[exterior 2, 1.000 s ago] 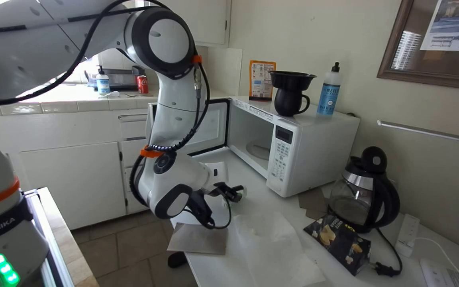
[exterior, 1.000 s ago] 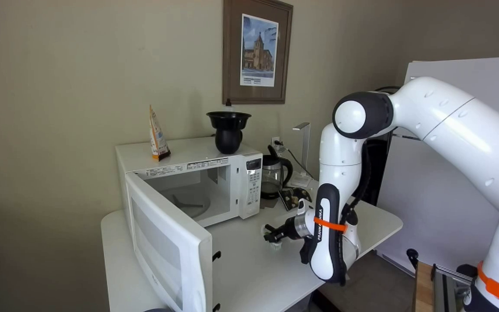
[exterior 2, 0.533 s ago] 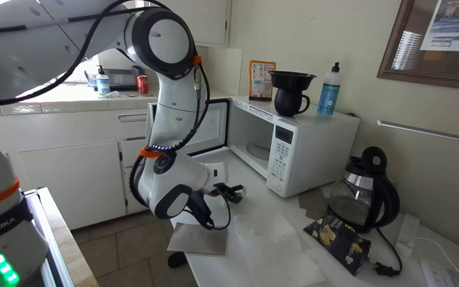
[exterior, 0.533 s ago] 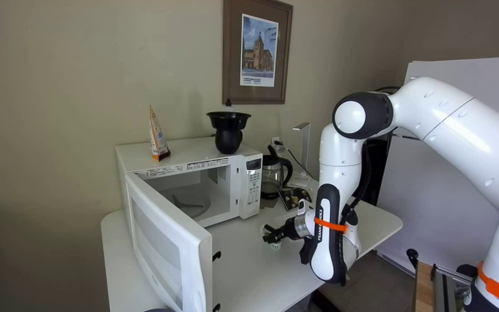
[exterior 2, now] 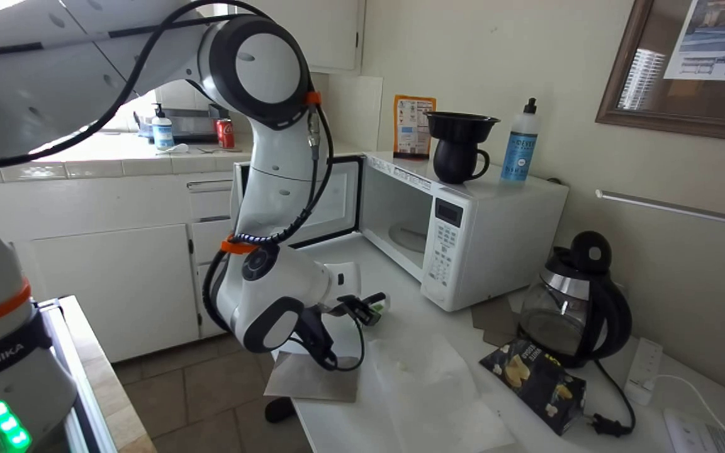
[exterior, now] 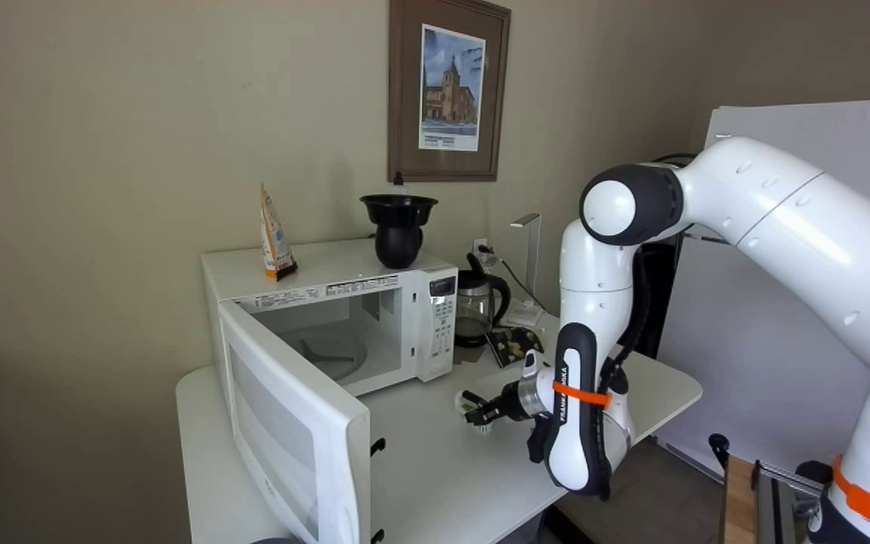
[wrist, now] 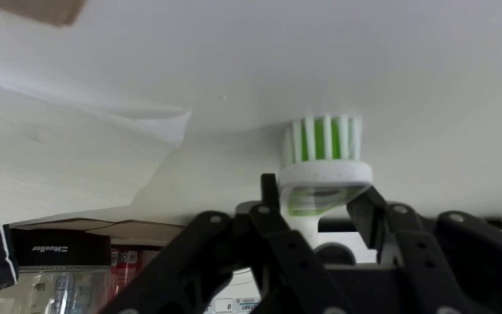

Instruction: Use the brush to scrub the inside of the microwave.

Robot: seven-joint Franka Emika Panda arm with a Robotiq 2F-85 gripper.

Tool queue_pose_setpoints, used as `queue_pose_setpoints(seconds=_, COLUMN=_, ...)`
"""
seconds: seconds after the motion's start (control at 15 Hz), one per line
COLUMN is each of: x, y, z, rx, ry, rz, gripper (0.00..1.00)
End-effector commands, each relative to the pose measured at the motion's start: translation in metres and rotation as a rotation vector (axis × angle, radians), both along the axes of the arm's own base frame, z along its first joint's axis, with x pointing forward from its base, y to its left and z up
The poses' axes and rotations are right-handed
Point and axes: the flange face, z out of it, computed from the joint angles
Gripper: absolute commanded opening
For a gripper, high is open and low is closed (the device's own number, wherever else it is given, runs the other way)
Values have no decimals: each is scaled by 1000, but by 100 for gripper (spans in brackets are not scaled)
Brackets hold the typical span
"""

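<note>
The brush is found outside the microwave, with its bristles pointed down at the smooth white table; whether their tips touch it cannot be told. Its white head is rounded at the rim, plastic by judgement, and set with stiff-looking tufts striped white and green. In the wrist view the head is flanked by the gripper, whose black, knuckled fingers are set apart by about the head's own width; whether the brush is pinched between them cannot be made out.

In an exterior view, the microwave, a boxy white shell, is placed at ten o'clock from the brush, and its windowed door is swung wide at nine. A flat, round turntable is seen inside. The way in is thus ready and the brush is reached. No scrubbing is shown; a sure hold, the lift, the carry through the opening and the scrubbing itself are judged to be left.

Farther out, in an exterior view, a thin, creased, translucent sheet is spread at five o'clock from the brush, a crinkled black packet is laid at four, and a glass kettle with a curved black handle is stood at three.
</note>
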Motion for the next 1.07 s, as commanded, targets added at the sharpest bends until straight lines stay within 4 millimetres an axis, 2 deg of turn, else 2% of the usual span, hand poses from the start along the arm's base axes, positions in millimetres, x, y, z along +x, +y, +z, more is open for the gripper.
queue_pose_setpoints(seconds=0.0, x=-4, y=-3, z=5, rx=40, ry=-13, rz=0, gripper=19)
queue_pose_setpoints(seconds=0.13, x=-2, y=-2, z=16, rx=49, ry=-28, rz=9, gripper=19)
queue_pose_setpoints(seconds=0.33, x=13, y=10, z=46, rx=37, ry=-81, rz=56, gripper=19)
queue_pose_setpoints(seconds=0.47, x=18, y=24, z=66, rx=26, ry=-83, rz=72, gripper=19)
queue_pose_setpoints(seconds=0.67, x=36, y=53, z=99, rx=12, ry=-82, rz=87, gripper=19)
queue_pose_setpoints(seconds=1.0, x=82, y=103, z=149, rx=16, ry=-24, rz=6, gripper=19)
